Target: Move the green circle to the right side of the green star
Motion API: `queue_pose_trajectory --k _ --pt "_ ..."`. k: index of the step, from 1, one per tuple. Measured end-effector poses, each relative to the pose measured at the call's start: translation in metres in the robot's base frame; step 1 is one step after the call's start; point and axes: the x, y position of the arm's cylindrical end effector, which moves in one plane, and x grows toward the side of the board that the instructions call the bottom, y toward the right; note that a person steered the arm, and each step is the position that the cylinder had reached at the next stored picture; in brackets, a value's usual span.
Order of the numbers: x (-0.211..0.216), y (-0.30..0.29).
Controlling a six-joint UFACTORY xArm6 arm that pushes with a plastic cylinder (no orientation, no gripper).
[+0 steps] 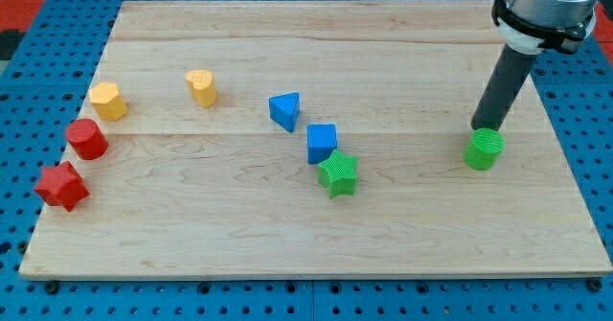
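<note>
The green circle [484, 149] sits on the wooden board at the view's right. My tip [484, 126] rests right behind it, touching or nearly touching its top edge. The green star [337, 173] lies near the board's middle, well to the left of the green circle, with a blue cube [322, 142] touching its upper left side.
A blue triangle [284, 110] lies up-left of the blue cube. A yellow heart [202, 87] and a yellow hexagon [108, 102] sit at the upper left. A red cylinder [87, 139] and a red star [62, 186] are at the far left. The board's edge [316, 273] runs along the bottom.
</note>
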Motion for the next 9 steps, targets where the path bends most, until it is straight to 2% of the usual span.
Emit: queue_pose_trajectory --k 1,2,3,4,6,8,9 --pt "-0.005 -0.001" --pt "-0.034 0.0" --pt "0.013 -0.01" --pt "0.034 -0.025" --pt "0.024 -0.076" --pt "0.024 -0.009" --pt "0.045 -0.005"
